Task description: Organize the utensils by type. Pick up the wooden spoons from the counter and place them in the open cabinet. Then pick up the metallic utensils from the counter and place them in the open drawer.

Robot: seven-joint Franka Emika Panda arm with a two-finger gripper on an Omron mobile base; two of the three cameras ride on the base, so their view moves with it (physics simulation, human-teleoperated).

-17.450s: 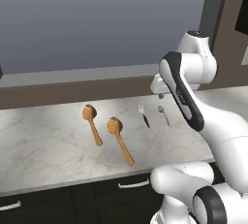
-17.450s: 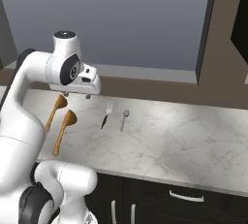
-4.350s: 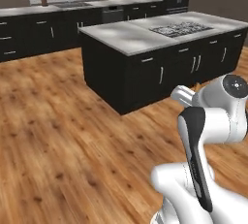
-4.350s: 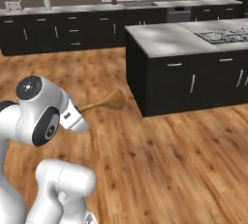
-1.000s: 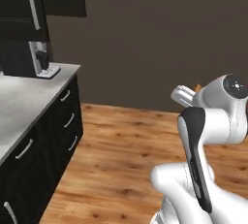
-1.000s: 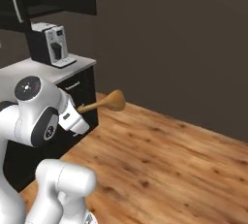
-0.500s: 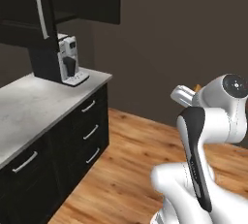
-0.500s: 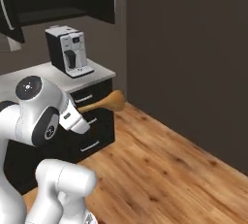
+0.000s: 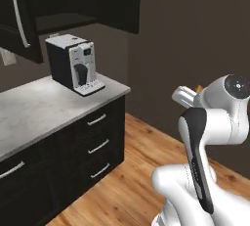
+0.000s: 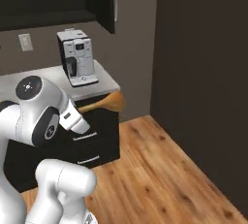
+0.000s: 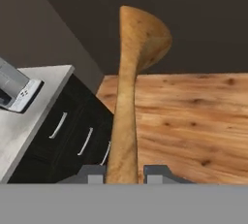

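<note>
Wooden floorboards (image 10: 164,174) run beneath me beside a dark wall (image 10: 203,72). Off to one side stands a grey counter (image 9: 44,107) over black drawer fronts with silver handles (image 9: 96,146), and a black upper cabinet (image 9: 73,0) hangs above it with both doors swung out. On that counter, near its end, sits a black and silver coffee machine (image 9: 74,63), upright against the back wall.

My gripper (image 11: 122,173) is pinching a wooden spoon (image 11: 131,97) by the lower end of its handle, one fingertip (image 11: 92,173) pressed on either side of it. From the hand, the spoon runs straight away from my fingers, handle first, with its round bowl at the far end, out over the floor and just past the corner of the counter. From the right base view the spoon (image 10: 107,102) sticks out sideways from my wrist, roughly level, its bowl in front of the drawer fronts below the coffee machine.
</note>
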